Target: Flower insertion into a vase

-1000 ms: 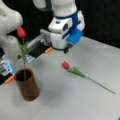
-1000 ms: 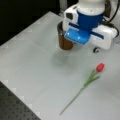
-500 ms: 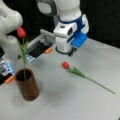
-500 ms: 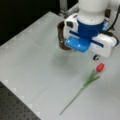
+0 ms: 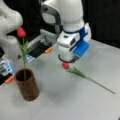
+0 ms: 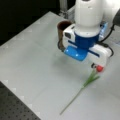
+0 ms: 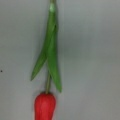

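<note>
The dark brown vase (image 5: 27, 85) stands at a front view's left with one red tulip (image 5: 21, 32) upright in it. In a front view the vase (image 6: 62, 27) is half hidden behind the arm. A second red tulip lies flat on the grey table in both front views, bud (image 5: 65, 65) (image 6: 100, 68) toward the arm. My gripper (image 5: 67, 59) hangs right above that bud, its fingers showing below the white and blue hand. The wrist view looks straight down on the bud (image 7: 45, 106) and its green leaves (image 7: 51, 55); no fingers show there.
A black unit with orange tabs (image 5: 40, 48) lies behind the vase. A white rounded body (image 5: 10, 22) stands at a front view's left. A dark perforated board (image 6: 15, 107) borders the table (image 6: 32, 57) at a front view's bottom left.
The arm has come down lower toward the lying tulip and now hangs above its bud. Both tulips and the vase have stayed put.
</note>
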